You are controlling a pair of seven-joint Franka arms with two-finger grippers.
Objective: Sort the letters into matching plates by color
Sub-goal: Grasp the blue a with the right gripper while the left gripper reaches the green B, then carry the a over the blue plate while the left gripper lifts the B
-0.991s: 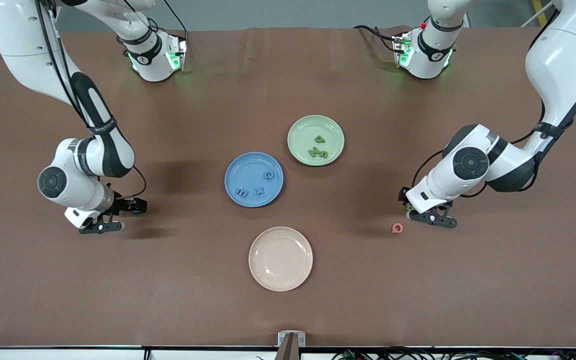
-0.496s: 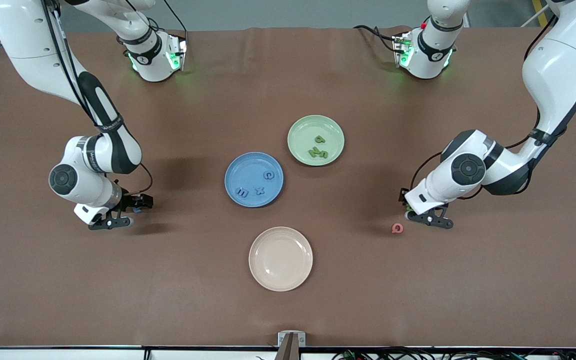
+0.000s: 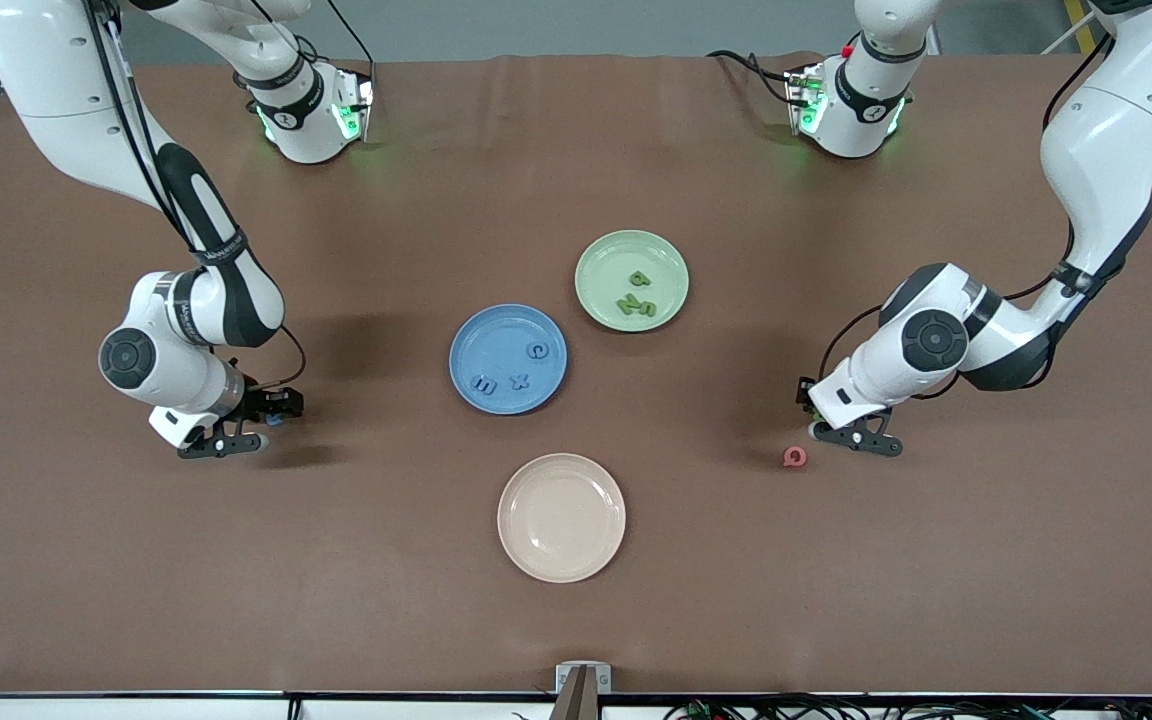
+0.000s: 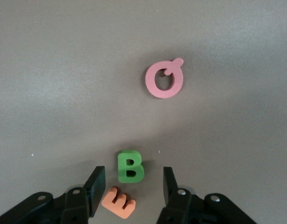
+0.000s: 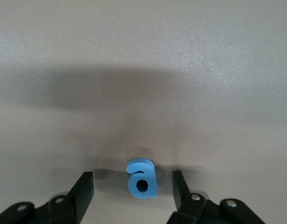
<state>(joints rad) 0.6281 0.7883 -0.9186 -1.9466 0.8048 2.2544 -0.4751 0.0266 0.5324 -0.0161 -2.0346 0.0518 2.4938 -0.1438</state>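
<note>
A green letter B (image 4: 130,166) lies flat on the table between the fingers of my left gripper (image 4: 132,184), which is open and touches neither side of it. A blue letter a (image 5: 142,179) lies likewise inside my open right gripper (image 5: 132,187), with gaps on both sides. In the front view the left gripper (image 3: 844,434) is low at the left arm's end of the table and the right gripper (image 3: 226,437) low at the right arm's end. Mid-table, the blue plate (image 3: 496,335) holds three blue letters (image 3: 520,380) and the pale green plate (image 3: 604,262) holds three green letters (image 3: 639,300).
An orange letter E (image 4: 118,202) lies right beside the green B, close to one left finger. A pink letter Q (image 3: 794,457) lies near the left gripper, on the side toward the plates. A cream plate (image 3: 561,517) sits nearer the front camera than the blue plate.
Both grippers have narrowed their jaws around their letters. Each hand has shifted slightly toward the middle of the table and settled low.
</note>
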